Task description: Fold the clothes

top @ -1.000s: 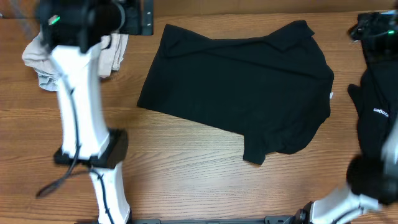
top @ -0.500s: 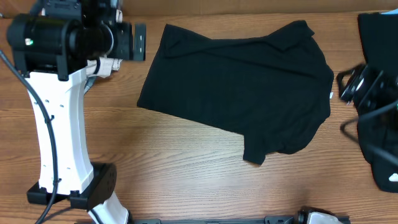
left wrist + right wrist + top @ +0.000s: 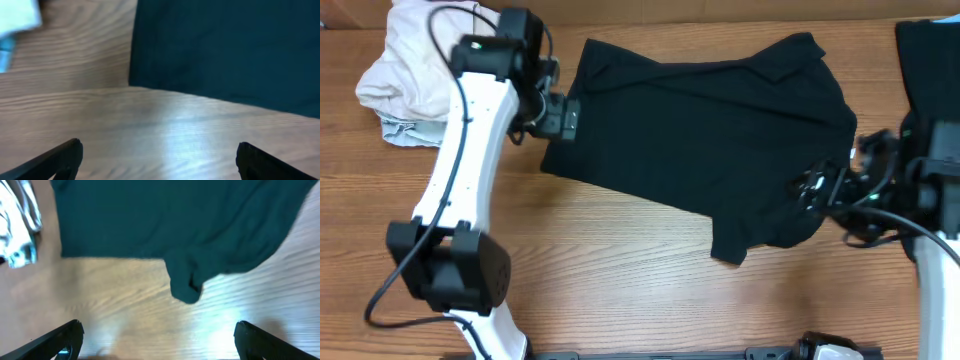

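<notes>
The left fingers (image 3: 62, 159) are wide apart and hold nothing. Just past them in the left wrist view is bare wooden worktop (image 3: 165, 125). Then comes a corner of the black T-shirt (image 3: 225, 50), which fills the upper right of that frame. So the shirt lies ahead of these fingers and a bit to the right.

The right fingers (image 3: 62, 337) are wide apart too, with nothing in them. Ahead of them is bare wood, then a bunched short sleeve (image 3: 185, 287) in the middle of the frame. The rest of the shirt runs across the top.

From above, the T-shirt is spread in the middle of the worktop. Its long way runs left to right, a little tilted. The left fingers are at its left edge and the right fingers are at its lower right side, so each is close to one end. I think each must reach forward a little to grab its own side.

Far off, a pale cloth pile (image 3: 410, 75) sits at upper left and another black garment (image 3: 925, 70) at upper right.
</notes>
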{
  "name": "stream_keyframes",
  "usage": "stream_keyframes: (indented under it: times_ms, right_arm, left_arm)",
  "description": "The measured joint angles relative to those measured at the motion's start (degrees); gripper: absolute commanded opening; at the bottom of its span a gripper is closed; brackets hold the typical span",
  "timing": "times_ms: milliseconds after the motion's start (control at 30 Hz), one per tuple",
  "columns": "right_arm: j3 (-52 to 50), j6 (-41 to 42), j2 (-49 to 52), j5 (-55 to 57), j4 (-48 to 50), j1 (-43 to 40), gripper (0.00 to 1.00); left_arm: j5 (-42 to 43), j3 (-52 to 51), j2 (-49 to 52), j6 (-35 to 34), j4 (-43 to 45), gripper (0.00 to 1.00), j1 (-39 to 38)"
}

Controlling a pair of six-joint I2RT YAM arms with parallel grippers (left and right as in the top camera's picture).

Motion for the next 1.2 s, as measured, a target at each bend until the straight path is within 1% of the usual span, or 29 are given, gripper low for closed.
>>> stream_keyframes:
  times_ms: [33,133,267,300,333,367,533,600,667,933,1067,1200]
  right_arm:
    - [-4.00,-0.17,-0.11,-1.16,3.78,0.31,1.00]
    - [-10.64,-0.11,-0.11,-2.67,8.94,0.59,0.98]
    - [-18.62,0.98,-0.11,-3.54,14.38,0.61,0.91]
    - [-19.89,1.14,-0.11,-3.63,15.10,0.61,0.86]
    - [-21.35,1.33,-0.11,-3.65,15.80,0.61,0.85]
    - [-21.92,1.62,-0.11,-3.65,16.26,0.61,0.85]
    - [-22.71,3.19,-0.11,-2.32,16.81,0.61,0.85]
    - [-22.71,3.78,-0.11,-1.49,16.81,0.61,0.84]
    - [-22.71,4.13,-0.11,-1.29,16.83,0.61,0.84]
    - [-22.71,4.55,-0.24,-0.90,16.87,0.61,0.84]
    - [-22.71,4.55,-0.24,-0.76,17.33,0.61,0.84]
    - [-22.71,4.50,-0.26,-0.13,17.70,0.59,0.84]
  left_arm:
    - [0.22,-1.84,0.52,0.00,1.55,0.97,0.09]
    - [1.42,-6.47,2.62,-0.20,7.39,0.95,0.70]
    - [2.21,-8.72,6.75,-2.38,11.28,0.90,1.57]
    - [2.29,-8.81,8.02,-3.10,12.07,0.85,1.75]
    - [2.32,-8.92,10.19,-4.20,12.98,0.80,1.99]
    - [2.40,-9.05,11.04,-4.96,13.29,0.77,1.99]
    - [2.69,-9.27,16.35,-9.84,14.78,0.73,2.23]
    - [2.71,-9.51,18.32,-12.07,14.91,0.70,2.25]
    - [2.69,-9.49,18.51,-13.05,14.75,0.68,2.25]
    - [0.81,-9.49,18.53,-14.03,11.19,0.67,2.27]
    - [-0.13,-9.49,18.53,-13.94,8.81,0.68,3.13]
    - [-0.44,-9.05,18.53,-13.53,5.73,0.66,4.98]
